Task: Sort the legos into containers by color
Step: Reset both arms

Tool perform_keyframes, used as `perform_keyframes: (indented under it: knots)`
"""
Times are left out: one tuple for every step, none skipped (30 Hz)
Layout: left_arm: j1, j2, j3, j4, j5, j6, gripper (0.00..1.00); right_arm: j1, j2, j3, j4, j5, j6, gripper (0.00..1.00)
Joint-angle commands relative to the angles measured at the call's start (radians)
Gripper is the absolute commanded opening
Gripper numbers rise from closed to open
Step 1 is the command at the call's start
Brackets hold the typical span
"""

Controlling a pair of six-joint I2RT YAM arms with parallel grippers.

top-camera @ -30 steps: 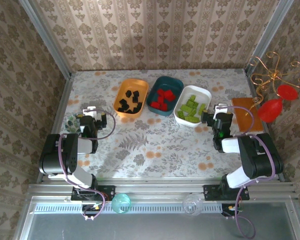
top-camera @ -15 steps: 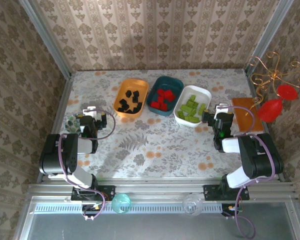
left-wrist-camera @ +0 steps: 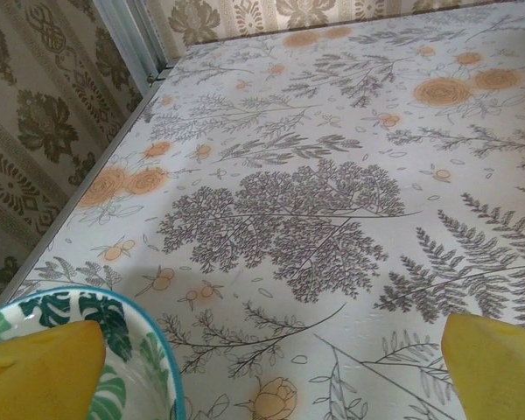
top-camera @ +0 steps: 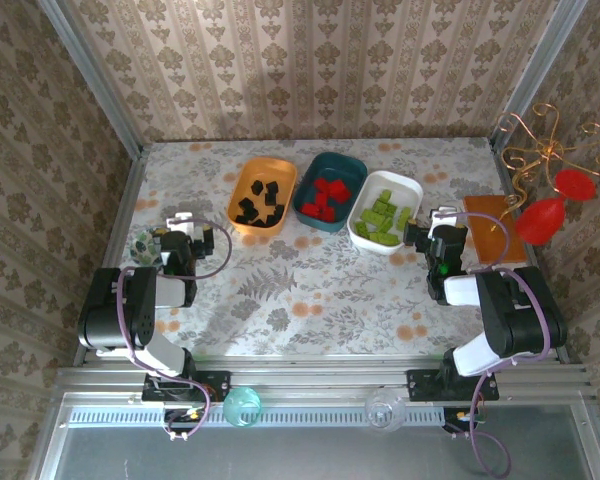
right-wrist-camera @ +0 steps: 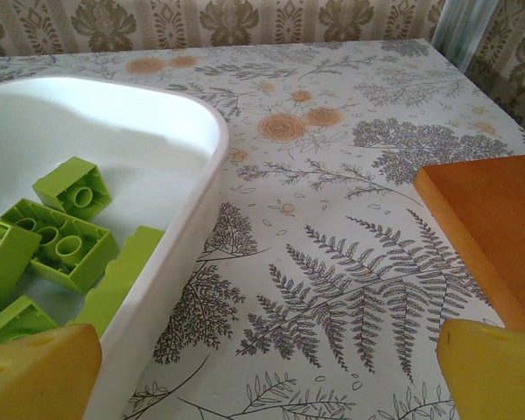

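bench: floral-patterned bench top [top-camera: 310,290], bare of loose bricks ahead of and between both sets of jaws, as far as the overhead view tells.
step in hand: sorting judged finished; every brick in sight already lies in a tub, one colour to each.
next move: probably nothing left to pick; at most a check for a stray brick, then parking both arms.
orange tub: shallow rounded-rectangle orange plastic tub [top-camera: 283,175], to the right and slightly ahead of the left jaws, holding the black cube bricks [top-camera: 260,203].
teal tub: dark teal plastic tub [top-camera: 355,168] of like shape, between the other two, slightly forward of both sets of jaws, holding the red bricks [top-camera: 325,198].
white tub: white plastic tub [right-wrist-camera: 192,140], just ahead and to the left of the right jaws, holding the opaque lime-green bricks [right-wrist-camera: 61,236].
orange slab: flat orange board [right-wrist-camera: 490,219], just to the right of the right jaws.
patterned bowl: small round leaf-patterned bowl [left-wrist-camera: 114,332], under the left-hand finger of the left jaws.
left gripper [left-wrist-camera: 271,363]: jaws spread wide, holding nothing, low over bare bench.
right gripper [right-wrist-camera: 267,367]: jaws spread wide, holding nothing, left finger over the white tub's near rim, contact not clear.
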State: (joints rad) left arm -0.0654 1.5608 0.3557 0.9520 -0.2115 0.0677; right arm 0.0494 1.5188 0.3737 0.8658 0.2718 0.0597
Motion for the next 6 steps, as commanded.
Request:
perform_keyframes:
  knots:
    - [-0.014, 0.007, 0.008, 0.045, -0.023, 0.006, 1.00, -0.003, 0.009, 0.011, 0.027, 0.001, 0.017, 1.00]
    - [-0.014, 0.007, 0.008, 0.045, -0.023, 0.006, 1.00, -0.003, 0.007, 0.011, 0.028, 0.000, 0.017, 1.00]
    - [-0.014, 0.007, 0.008, 0.045, -0.023, 0.004, 1.00, -0.003, 0.007, 0.011, 0.028, 0.000, 0.017, 1.00]
    - [-0.014, 0.007, 0.008, 0.045, -0.022, 0.004, 1.00, -0.003, 0.007, 0.011, 0.028, 0.000, 0.017, 1.00]
    - [-0.014, 0.007, 0.008, 0.045, -0.022, 0.004, 1.00, -0.003, 0.007, 0.011, 0.027, 0.001, 0.017, 1.00]
    - [-0.014, 0.007, 0.008, 0.045, -0.023, 0.004, 1.00, -0.003, 0.007, 0.011, 0.028, 0.000, 0.017, 1.00]
